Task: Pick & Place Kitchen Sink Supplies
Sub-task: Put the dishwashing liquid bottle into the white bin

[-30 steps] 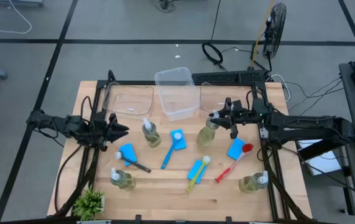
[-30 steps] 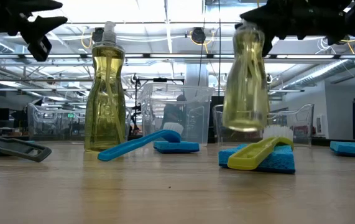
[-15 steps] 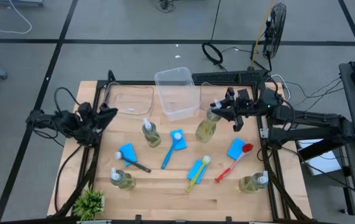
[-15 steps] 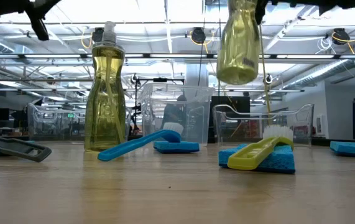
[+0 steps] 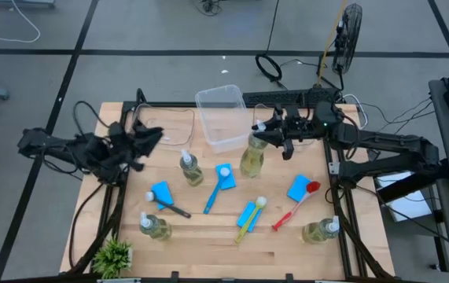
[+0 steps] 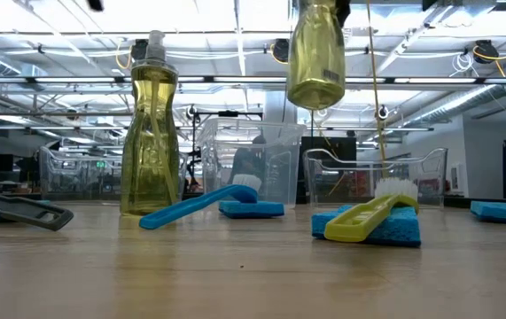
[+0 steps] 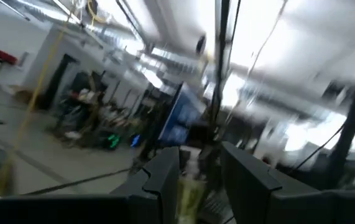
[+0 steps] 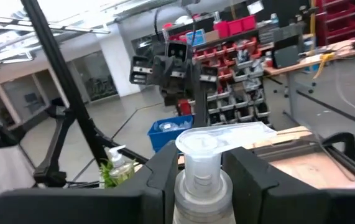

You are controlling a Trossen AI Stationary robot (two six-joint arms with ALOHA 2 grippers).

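My right gripper (image 5: pixel 270 141) is shut on a clear pump bottle of yellowish soap (image 5: pixel 252 159), held high above the table in the low view (image 6: pixel 316 53), just in front of the clear bin (image 5: pixel 224 118). My left gripper (image 5: pixel 153 138) is open and empty, raised over the table's left side; its fingers show apart in the left wrist view (image 7: pixel 201 177). A second bottle (image 5: pixel 190 169) stands upright on its base. Two more bottles (image 5: pixel 155 226) (image 5: pixel 321 230) stand upright on their bases. Blue sponges (image 5: pixel 161 192) (image 5: pixel 298 189) and the brushes lie flat on the table. My right gripper pinches the bottle's neck (image 8: pixel 196 177), just under the pump head, between its two fingers. The fingers come roughly level from the table's right side. The bottle hangs below them, about upright, its base (image 6: pixel 315 97) lifted well clear of the table.
A blue brush (image 5: pixel 212 196) lies on a sponge, a black brush (image 5: pixel 173 208), a yellow-green brush (image 5: pixel 249 216) and a red brush (image 5: pixel 296 206) lie mid-table. Low clear bins (image 5: pixel 165 126) (image 5: pixel 275 118) flank the tall one. A potted plant (image 5: pixel 114 255) stands at the near left corner.
My right gripper has risen with the soap bottle and carried it toward the table's left and far edge, nearer the tall bin; the bottle has gone from just above the table to high above it. My left gripper has risen and moved toward the far edge.
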